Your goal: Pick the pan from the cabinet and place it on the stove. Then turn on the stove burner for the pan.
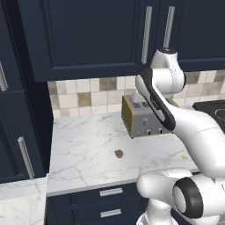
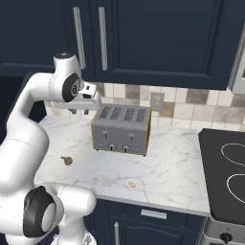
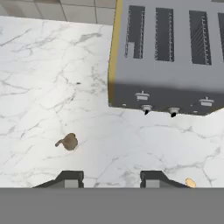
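In the left base view the cabinet (image 1: 88,35) above the toaster (image 1: 143,116) has its doors closed, so I judge the pan is not taken out yet; where the pan is I cannot tell. In the right base view the gripper (image 2: 79,111) hangs left of the toaster, and the stove (image 2: 225,167) to its right is bare. In the hand view the fingertips (image 3: 70,178) stand apart with nothing between them, above the counter (image 3: 52,78) before the toaster, so all steps remain.

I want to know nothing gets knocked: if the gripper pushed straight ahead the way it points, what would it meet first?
Probably the bare marble counter; the gripper points down at it, jaws apart and empty, left of the toaster. Depth is uncertain.
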Tool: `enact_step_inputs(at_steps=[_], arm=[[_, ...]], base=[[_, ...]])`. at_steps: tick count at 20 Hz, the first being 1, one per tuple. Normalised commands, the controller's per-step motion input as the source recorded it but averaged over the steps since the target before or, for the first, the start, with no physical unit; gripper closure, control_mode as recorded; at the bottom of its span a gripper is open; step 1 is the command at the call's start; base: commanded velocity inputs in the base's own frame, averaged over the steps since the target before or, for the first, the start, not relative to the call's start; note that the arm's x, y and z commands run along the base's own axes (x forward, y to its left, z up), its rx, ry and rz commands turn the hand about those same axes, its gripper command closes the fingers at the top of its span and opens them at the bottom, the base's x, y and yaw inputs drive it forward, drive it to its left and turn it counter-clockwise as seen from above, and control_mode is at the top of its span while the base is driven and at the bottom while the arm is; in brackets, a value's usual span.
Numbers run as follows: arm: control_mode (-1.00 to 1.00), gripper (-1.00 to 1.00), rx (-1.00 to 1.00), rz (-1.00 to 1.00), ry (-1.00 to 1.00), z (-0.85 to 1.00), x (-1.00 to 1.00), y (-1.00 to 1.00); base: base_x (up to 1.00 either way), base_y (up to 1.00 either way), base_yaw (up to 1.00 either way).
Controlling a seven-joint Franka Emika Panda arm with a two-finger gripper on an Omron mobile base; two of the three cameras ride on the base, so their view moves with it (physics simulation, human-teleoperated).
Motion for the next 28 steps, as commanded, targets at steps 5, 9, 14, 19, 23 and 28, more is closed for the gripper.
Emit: enact_step_inputs(at_steps=[5, 9, 14, 19, 23, 28], arm=[[-1.00, -1.00, 0.00, 0.00, -0.09, 0.01, -0.29, 0.00], [-1.00, -1.00, -0.01, -0.01, -0.32, 0.12, -0.55, 0.00], [-1.00, -1.00, 0.00, 0.00, -0.38, 0.30, -0.34, 0.00], [-1.00, -1.00, 0.00, 0.00, -0.34, 0.59, -0.17, -0.06], [-1.00, -1.00, 0.00, 0.00, -0.29, 0.72, -0.11, -0.23], [-1.00, -1.00, 0.00, 0.00, -0.24, 0.74, -0.06, -0.34]], base=[[0.00, 0.00, 0.00], [0.00, 0.00, 0.00], [0.00, 0.00, 0.00], [0.00, 0.00, 0.00], [0.00, 0.00, 0.00], [0.00, 0.00, 0.00]])
